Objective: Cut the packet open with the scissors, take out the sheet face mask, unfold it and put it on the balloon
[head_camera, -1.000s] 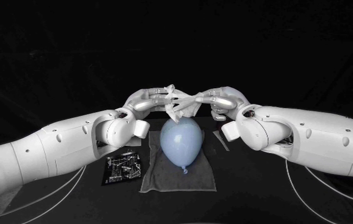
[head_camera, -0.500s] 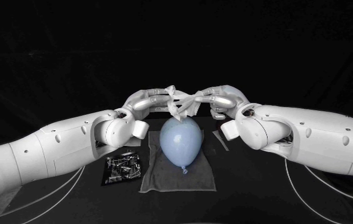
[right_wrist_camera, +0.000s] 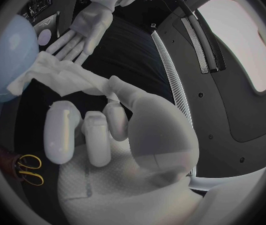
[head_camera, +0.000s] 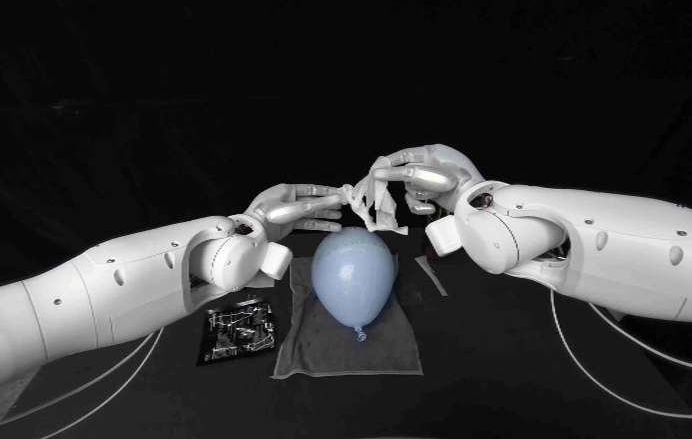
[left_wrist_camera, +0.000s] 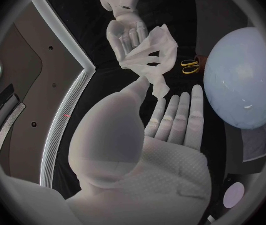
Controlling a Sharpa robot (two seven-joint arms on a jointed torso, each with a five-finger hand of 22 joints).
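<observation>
The right hand (head_camera: 427, 173) pinches the bunched sheet face mask (head_camera: 379, 199) above the far end of the balloon (head_camera: 355, 277), while the left hand (head_camera: 297, 205), just to its left, is spread and empty, so the one-sided pinch may let the folds stay stuck or slip free.

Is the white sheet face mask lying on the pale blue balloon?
No: the crumpled white sheet face mask hangs from the right hand, apart from the pale blue balloon.

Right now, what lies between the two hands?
The mask: the right hand pinches it, and its loose strips trail toward the open left hand. The head view shows this, as do both wrist views.
</observation>
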